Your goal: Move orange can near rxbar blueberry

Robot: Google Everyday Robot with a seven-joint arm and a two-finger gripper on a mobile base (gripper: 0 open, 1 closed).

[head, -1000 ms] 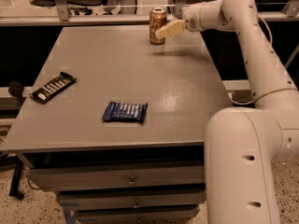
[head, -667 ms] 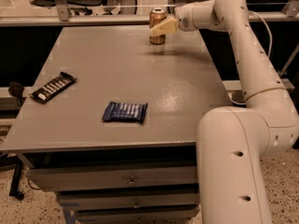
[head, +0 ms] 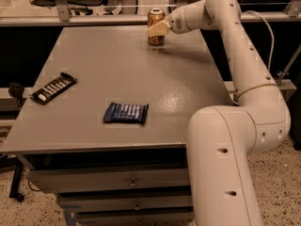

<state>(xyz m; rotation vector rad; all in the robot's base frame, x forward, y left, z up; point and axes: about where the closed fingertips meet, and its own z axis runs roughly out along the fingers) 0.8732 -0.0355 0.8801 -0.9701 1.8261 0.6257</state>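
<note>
Gripper (head: pixel 153 31) shifted left onto one orange can (head: pixel 155 17), fingers (head: pixel 159 28) clasping it, one rxbar blueberry (head: pixel 126 113)

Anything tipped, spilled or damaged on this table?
Nothing stands out. The orange can stands upright near the far edge with the gripper at it; the rxbar blueberry and the black bar lie flat, wrappers apparently intact, no spill.

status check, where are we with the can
Gripper at the can, far table edge. Can upright, rxbar well away near front edge. Nothing between them; black bar off left.
</note>
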